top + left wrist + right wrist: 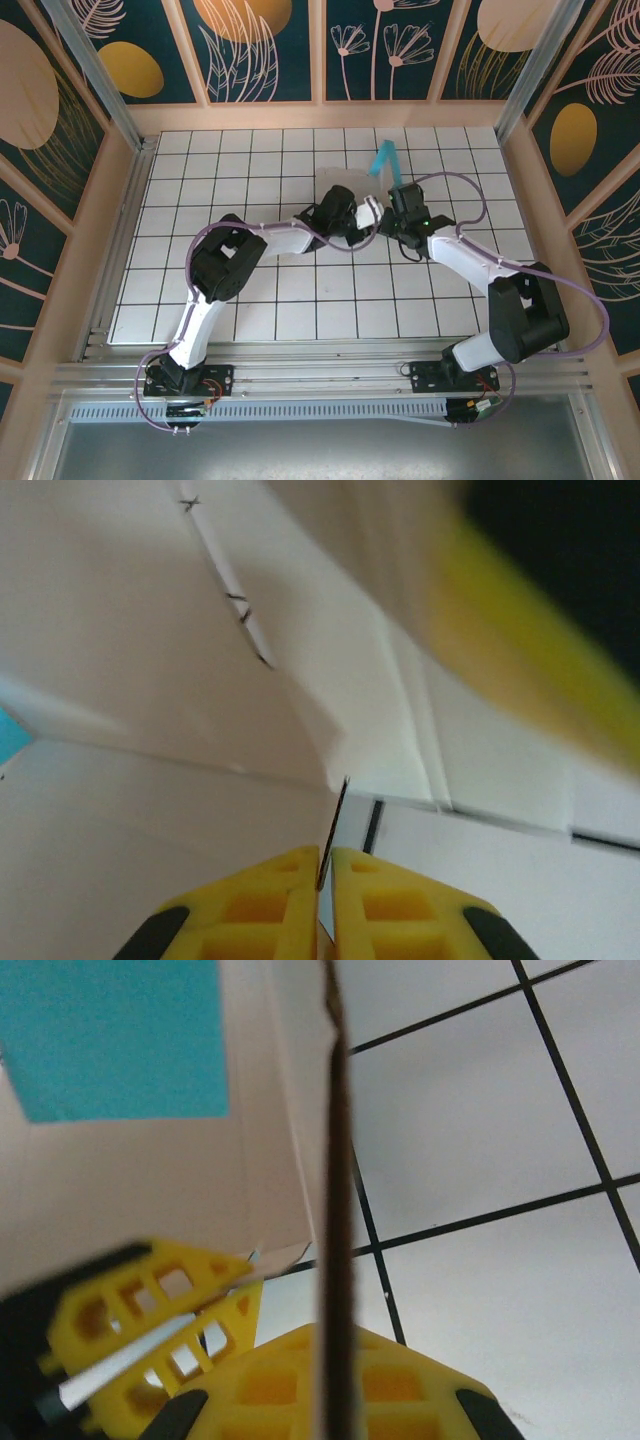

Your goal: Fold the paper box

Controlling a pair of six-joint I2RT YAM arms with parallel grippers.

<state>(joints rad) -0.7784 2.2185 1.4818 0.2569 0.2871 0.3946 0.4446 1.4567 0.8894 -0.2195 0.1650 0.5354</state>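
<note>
The paper box (pixel 340 182) is a pale whitish-grey sheet standing partly raised on the tiled table, with a turquoise flap (pixel 383 160) sticking up at its far right. My left gripper (pixel 326 865) is slightly open around a thin cardboard edge of the box (pixel 150 660). My right gripper (pixel 335 1360) is shut on another edge of the box (pixel 150 1190), seen edge-on as a dark strip between its yellow fingers. The turquoise side (pixel 110 1040) shows at the upper left there. In the top view both grippers (pixel 352 200) (pixel 388 192) meet at the sheet's near side, close together.
The white tiled table (pixel 250 290) with black grid lines spreads around the arms. Patterned walls (pixel 60 150) and metal rails enclose it on three sides. The left gripper's yellow fingers (pixel 150 1330) appear close beside the right gripper's.
</note>
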